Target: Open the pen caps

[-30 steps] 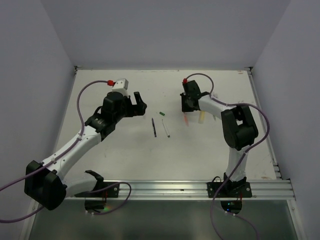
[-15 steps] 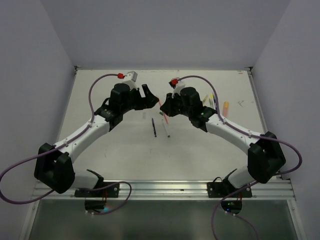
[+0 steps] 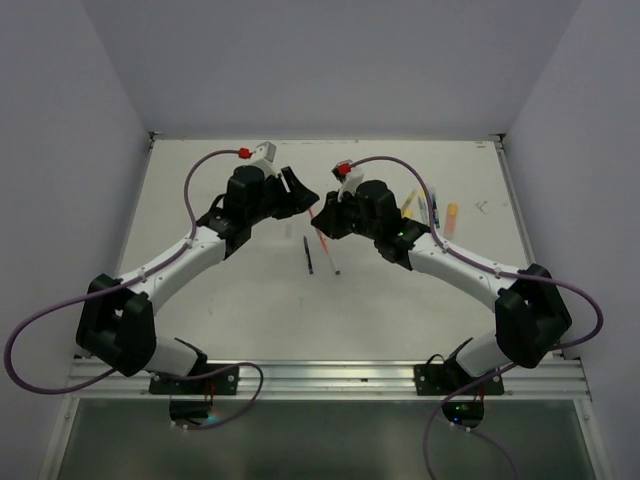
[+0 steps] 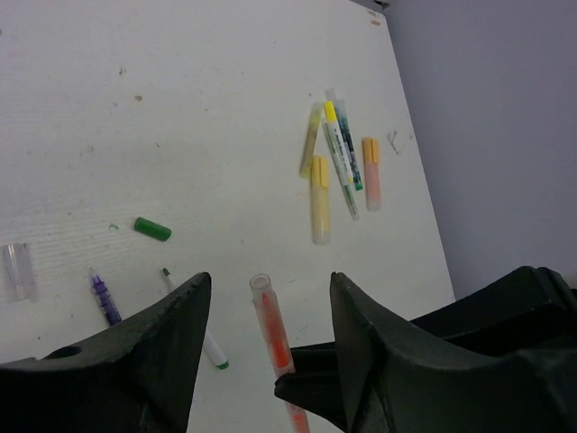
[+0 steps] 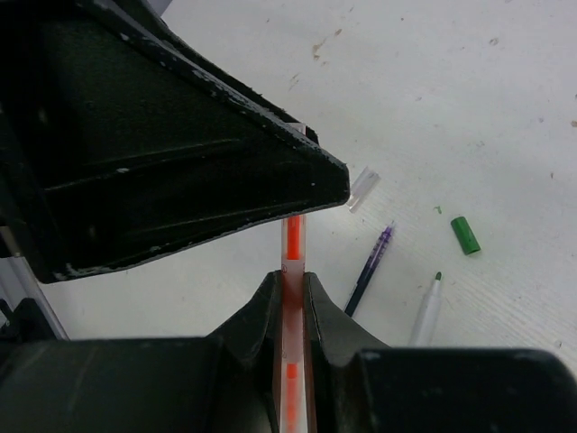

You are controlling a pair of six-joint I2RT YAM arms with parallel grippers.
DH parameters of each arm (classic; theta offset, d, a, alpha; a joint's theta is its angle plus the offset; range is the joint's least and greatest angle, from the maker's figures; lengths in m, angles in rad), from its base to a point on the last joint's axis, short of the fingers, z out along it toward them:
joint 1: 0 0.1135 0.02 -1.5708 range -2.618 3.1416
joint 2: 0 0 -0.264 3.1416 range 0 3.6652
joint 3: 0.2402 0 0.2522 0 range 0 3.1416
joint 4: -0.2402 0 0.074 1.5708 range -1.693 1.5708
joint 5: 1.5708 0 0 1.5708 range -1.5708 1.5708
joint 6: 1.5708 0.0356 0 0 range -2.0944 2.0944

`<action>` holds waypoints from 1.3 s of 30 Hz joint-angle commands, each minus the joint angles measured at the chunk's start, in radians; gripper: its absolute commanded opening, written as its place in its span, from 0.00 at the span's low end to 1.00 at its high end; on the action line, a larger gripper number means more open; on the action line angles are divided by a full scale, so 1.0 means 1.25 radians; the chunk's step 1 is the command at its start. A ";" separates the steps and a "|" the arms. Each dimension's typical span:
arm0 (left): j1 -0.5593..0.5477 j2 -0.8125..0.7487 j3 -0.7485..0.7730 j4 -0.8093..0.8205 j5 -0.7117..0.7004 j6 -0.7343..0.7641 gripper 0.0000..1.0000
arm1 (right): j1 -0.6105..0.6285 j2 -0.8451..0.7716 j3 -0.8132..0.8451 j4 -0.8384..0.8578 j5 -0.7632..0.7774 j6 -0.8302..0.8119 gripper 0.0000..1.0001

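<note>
Over the white table (image 3: 250,290) the left gripper (image 4: 270,287) hangs, fingers spread either side of the clear-barrelled orange pen (image 5: 293,236) – held mid-air above the table's centre, pinched by the right gripper (image 5: 290,283). Closing off-centre could miss its clear cap (image 4: 261,285) – or twist the pen askew.

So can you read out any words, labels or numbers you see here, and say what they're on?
No text can be read.
Thin white pen: dark print along the barrel, too small and blurred to read.
Scribble on the table: a stray mark, no letters made out.
Orange pen in the right gripper: no print seen.
</note>
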 commanded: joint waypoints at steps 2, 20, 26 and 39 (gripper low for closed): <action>-0.004 0.022 0.040 0.048 0.021 -0.023 0.55 | 0.007 -0.036 0.000 0.051 -0.018 0.007 0.00; -0.004 0.017 0.046 0.060 0.020 -0.006 0.00 | 0.008 0.015 0.017 0.074 -0.060 0.023 0.40; -0.004 0.002 0.037 0.074 0.021 -0.004 0.00 | 0.010 0.046 0.036 0.069 -0.060 0.018 0.40; -0.003 -0.015 0.059 0.115 -0.077 -0.005 0.00 | 0.018 0.016 -0.027 0.026 -0.050 -0.023 0.00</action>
